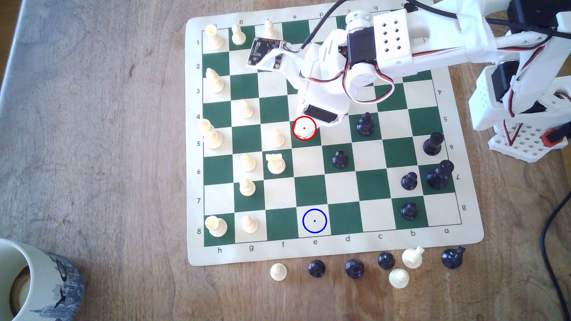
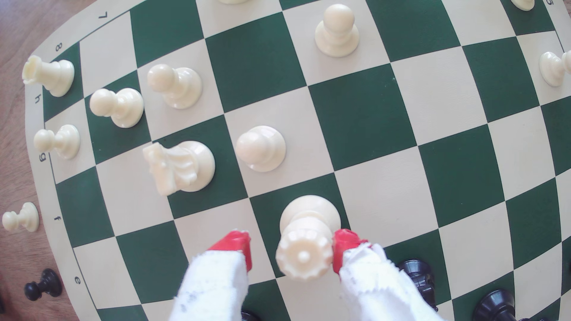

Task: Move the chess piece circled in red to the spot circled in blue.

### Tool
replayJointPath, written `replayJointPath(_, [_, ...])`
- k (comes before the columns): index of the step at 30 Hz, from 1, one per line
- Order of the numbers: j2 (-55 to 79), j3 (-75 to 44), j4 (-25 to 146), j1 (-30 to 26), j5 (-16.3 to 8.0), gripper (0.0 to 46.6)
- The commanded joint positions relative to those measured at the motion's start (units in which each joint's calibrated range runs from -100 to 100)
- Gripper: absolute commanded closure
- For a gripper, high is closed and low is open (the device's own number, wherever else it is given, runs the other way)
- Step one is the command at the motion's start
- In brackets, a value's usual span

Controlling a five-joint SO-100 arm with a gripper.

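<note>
The arm (image 1: 392,46) is built from white printed plastic, with one housing pierced by diamond-shaped holes. Black servo blocks (image 1: 360,46) are set into the joints. Red, black and white wires (image 1: 370,95) are looped between segments, and a black cable is led off above. A small dark circuit board (image 1: 262,51) is carried near the wrist. The pincer (image 2: 292,250) is formed of rough white fingers tipped with red pads (image 2: 234,243).

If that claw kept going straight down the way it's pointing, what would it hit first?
The gripper points down over the cream crowned piece, whose top sits between its open jaws. One red fingertip looks to touch it already. Going on, it would probably straddle the piece and meet the board.
</note>
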Motion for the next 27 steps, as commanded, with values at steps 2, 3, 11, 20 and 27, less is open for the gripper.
replayJointPath(2, [-1.12,-1.24,-0.61,-0.02,0.15,35.5])
replayJointPath(3, [-1.12,-1.42,-0.61,-0.09,0.15,35.9])
replayJointPath(11, [-1.80,-1.69,-0.53,-0.33,0.15,40.3])
replayJointPath(20, [-6.21,-6.58,2.91,-0.96,-0.10,43.7])
replayJointPath(27, [-10.97,-11.48,7.50,-7.53,-0.29,46.4])
